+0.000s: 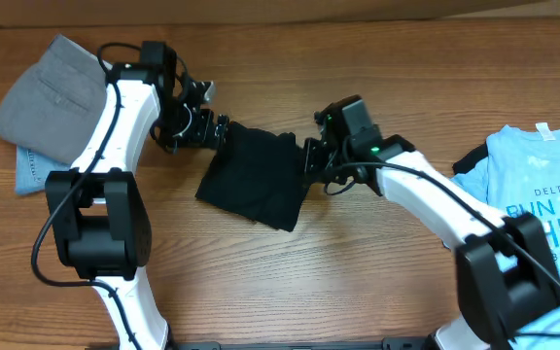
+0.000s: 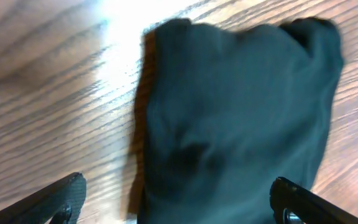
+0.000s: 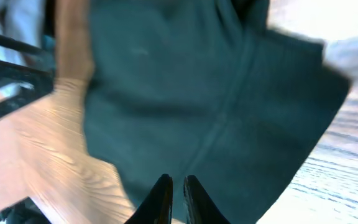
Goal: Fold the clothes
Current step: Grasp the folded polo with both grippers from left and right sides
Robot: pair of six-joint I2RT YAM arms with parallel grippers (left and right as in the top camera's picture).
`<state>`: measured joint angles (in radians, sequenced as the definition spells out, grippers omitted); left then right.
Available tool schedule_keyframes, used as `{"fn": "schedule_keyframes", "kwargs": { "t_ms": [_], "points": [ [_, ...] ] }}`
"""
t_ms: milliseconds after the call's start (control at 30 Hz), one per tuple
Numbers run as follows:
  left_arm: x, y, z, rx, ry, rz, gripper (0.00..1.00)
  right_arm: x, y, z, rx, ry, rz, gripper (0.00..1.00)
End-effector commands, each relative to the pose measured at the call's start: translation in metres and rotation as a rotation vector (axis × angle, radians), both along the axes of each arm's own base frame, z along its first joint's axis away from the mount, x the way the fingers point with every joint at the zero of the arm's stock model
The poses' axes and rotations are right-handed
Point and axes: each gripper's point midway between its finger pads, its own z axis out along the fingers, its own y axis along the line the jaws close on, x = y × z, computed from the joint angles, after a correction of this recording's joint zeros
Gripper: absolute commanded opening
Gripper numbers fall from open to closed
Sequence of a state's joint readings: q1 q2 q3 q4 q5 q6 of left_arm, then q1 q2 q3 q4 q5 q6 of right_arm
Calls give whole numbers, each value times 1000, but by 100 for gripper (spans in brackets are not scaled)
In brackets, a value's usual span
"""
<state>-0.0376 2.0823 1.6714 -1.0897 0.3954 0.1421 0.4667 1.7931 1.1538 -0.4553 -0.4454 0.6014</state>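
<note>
The clothes here are a black garment (image 1: 253, 175), lying folded into a compact block on the wooden table mid-scene. My left gripper (image 1: 212, 130) is at its upper left corner. In the left wrist view that gripper (image 2: 179, 202) is wide open, with the black cloth (image 2: 229, 112) spread below and between its fingertips (image 2: 64, 196) but not pinched. At the garment's right edge sits my right gripper (image 1: 310, 161). In the right wrist view it (image 3: 176, 193) is shut above the dark cloth (image 3: 204, 93), the tips almost touching and no fabric visibly between them.
A folded grey garment (image 1: 52, 92) lies at the back left on a pale blue cloth (image 1: 29, 173). A light blue printed T-shirt (image 1: 542, 194) sits at the right edge over something black (image 1: 470, 158). Bare wood (image 1: 290, 282) runs along the front.
</note>
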Motion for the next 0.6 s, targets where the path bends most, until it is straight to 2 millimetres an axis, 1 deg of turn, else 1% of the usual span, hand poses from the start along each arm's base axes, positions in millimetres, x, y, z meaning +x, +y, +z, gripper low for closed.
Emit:
{"fn": "schedule_keyframes", "kwargs": {
  "t_ms": [0,167,233,267,300,367,467,567],
  "points": [
    [-14,-8,-33,-37,78,-33,97,-11,10,-27,-6,65,42,11],
    [-19,-9,-57,-45,138,-31,95,-20,14,-57,-32,131,61,11],
    [-19,-9,-65,-46,149,-31,95,-22,13,-65,-39,151,62,11],
    [-20,-11,-68,-54,157,-32,93,-23,13,-68,-43,159,61,11],
    [-21,-15,-70,-75,165,-38,92,-23,13,-70,-45,163,61,11],
    [-26,-30,-70,-158,183,-71,90,-24,12,-73,-48,171,61,11],
    [-34,-51,-65,-275,193,-131,87,-24,12,-74,-49,173,61,11],
    [-44,-60,-72,-283,218,-182,86,-25,12,-74,-50,173,61,11]
  ]
}}
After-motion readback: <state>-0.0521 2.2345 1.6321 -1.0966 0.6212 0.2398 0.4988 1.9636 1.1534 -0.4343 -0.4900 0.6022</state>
